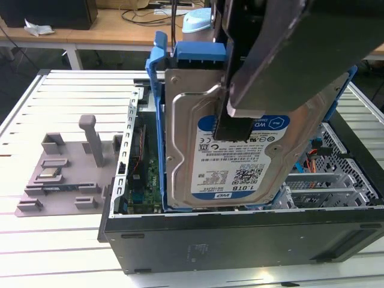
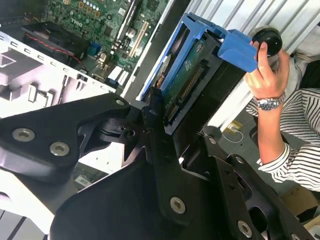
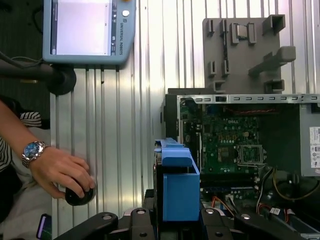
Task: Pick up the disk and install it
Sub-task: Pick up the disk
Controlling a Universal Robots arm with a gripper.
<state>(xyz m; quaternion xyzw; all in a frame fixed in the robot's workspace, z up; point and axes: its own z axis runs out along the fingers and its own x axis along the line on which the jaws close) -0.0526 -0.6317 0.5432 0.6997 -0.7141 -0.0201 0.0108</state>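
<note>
One gripper [image 1: 230, 122] clamps the disk [image 1: 240, 165], holding it upright above the open computer case [image 1: 240, 240]

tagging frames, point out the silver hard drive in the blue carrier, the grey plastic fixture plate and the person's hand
silver rectangular hard drive in blue plastic carrier [image 1: 252, 171], exterior view, on its white-and-blue label
grey plastic fixture plate [image 1: 75, 171], exterior view, on its bare base
person's hand [image 3: 60, 170], first wrist view, on its back
</note>
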